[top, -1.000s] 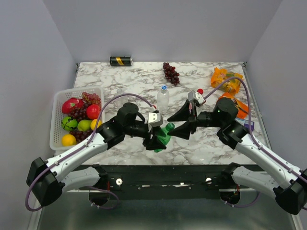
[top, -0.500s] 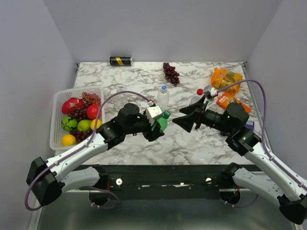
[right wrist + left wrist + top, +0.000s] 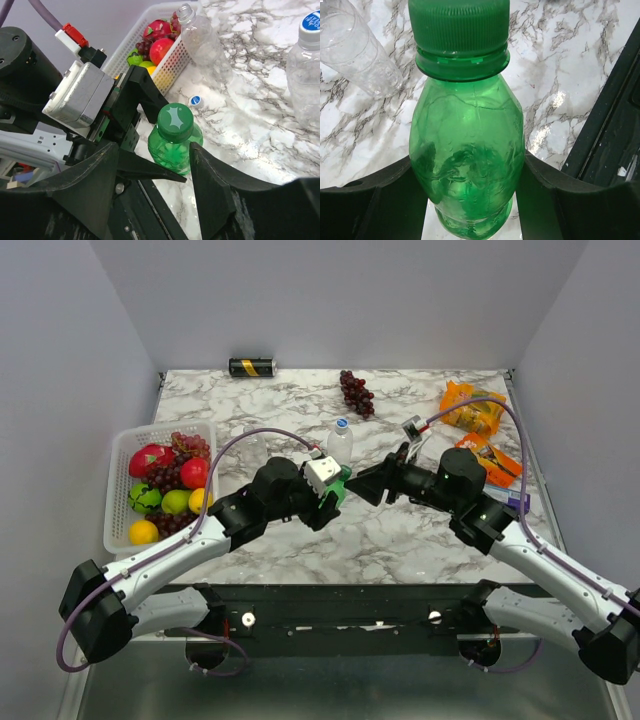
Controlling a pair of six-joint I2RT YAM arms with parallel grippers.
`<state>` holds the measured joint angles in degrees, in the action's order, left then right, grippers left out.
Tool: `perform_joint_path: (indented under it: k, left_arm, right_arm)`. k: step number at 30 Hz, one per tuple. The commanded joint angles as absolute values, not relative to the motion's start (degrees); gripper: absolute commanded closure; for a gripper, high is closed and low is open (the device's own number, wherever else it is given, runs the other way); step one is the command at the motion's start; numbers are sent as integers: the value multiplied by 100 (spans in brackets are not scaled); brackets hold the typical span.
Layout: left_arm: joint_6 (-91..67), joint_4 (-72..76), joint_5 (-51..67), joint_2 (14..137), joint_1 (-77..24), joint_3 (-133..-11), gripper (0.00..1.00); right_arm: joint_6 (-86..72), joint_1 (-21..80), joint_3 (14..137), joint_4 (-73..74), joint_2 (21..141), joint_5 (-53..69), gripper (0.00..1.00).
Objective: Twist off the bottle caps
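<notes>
Well, from above, the green bottle (image 3: 338, 492) is nearly hidden between the two arms, and the left wrist view cuts off the top of its cap. The left gripper (image 3: 470, 200) pinches its body, over the front middle of the marble table (image 3: 400, 530). The right gripper (image 3: 152, 150) stands spread, its fingertips short of the green cap (image 3: 175, 121).
</notes>
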<state>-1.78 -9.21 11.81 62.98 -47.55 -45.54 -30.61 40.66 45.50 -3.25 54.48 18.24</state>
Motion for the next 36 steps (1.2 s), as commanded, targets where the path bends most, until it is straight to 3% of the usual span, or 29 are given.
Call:
perform_joint_path:
  k: [1, 31, 36]
  left_arm:
    - [-211, -765, 993, 6310, -4799, -4588, 65]
    - [-202, -782, 1151, 6662, -5019, -4658, 66]
    - [-202, -791, 1204, 6662, -5036, -4676, 65]
  right_arm:
    - [-3190, 4166, 4632, -536, 5642, 1652, 34]
    - [-3006, 4245, 4904, -923, 6372, 1582, 43]
    - [-2980, 4254, 4896, -923, 6407, 1679, 58]
